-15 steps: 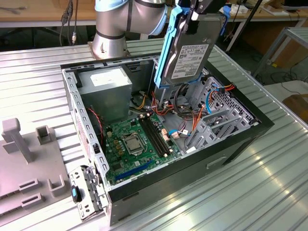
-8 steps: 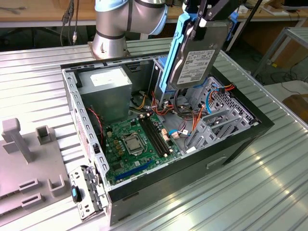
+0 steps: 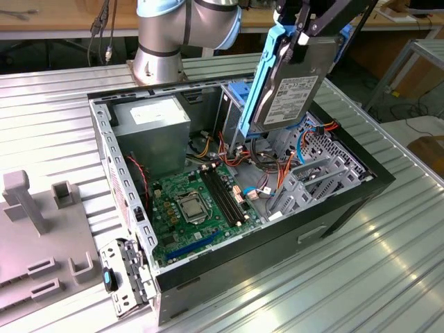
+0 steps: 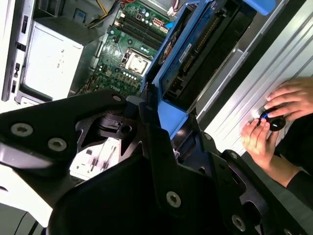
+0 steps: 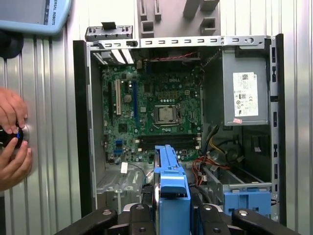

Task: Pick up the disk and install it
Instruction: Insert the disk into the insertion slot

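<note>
The disk (image 3: 290, 91), a grey drive with a labelled face in a bright blue carrier (image 3: 262, 76), hangs tilted on edge above the back right part of the open computer case (image 3: 291, 239). My gripper (image 3: 300, 31) is shut on the disk's upper end. In the first wrist view the blue carrier (image 5: 171, 188) sits clamped between the black fingers (image 5: 142, 218), edge-on over the case's interior. The second wrist view has the disk (image 4: 195, 58) reaching away from the gripper (image 4: 161, 122) toward the motherboard.
Inside the case lie the motherboard (image 3: 198, 208), a grey power supply (image 3: 152, 128), loose cables (image 3: 277, 166) and a fixed blue bracket (image 5: 247, 203) on the drive cage. A grey fixture plate (image 3: 41, 236) lies at the exterior view's left. A person's hands (image 5: 12, 142) rest on the table beside the case.
</note>
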Robot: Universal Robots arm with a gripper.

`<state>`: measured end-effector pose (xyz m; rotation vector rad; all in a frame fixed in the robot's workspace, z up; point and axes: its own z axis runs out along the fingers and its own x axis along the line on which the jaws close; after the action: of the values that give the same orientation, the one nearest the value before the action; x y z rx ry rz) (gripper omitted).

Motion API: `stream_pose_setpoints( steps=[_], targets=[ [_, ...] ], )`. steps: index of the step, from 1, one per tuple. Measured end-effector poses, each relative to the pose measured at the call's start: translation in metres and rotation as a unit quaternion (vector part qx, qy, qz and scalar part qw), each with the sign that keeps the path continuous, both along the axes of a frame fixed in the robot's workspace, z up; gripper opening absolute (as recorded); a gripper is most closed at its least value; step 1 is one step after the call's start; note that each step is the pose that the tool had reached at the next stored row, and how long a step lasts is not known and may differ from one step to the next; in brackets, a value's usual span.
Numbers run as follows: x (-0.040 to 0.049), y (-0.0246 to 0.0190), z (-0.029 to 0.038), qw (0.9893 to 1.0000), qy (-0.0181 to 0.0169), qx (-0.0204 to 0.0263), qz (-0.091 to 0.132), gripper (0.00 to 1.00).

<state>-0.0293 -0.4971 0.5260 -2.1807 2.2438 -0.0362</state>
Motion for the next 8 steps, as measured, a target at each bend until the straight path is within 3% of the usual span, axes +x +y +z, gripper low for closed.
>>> stream_pose_setpoints(
  steps=[5, 8],
  targets=[
    [0.0041, -0.0060, -0.0023, 1.0000, -0.0010, -0.0001, 0.000, 0.36],
    [0.0094, -0.0146, -0.0053, 1.0000, -0.0011, 0.0000, 0.000, 0.36]
  ],
)
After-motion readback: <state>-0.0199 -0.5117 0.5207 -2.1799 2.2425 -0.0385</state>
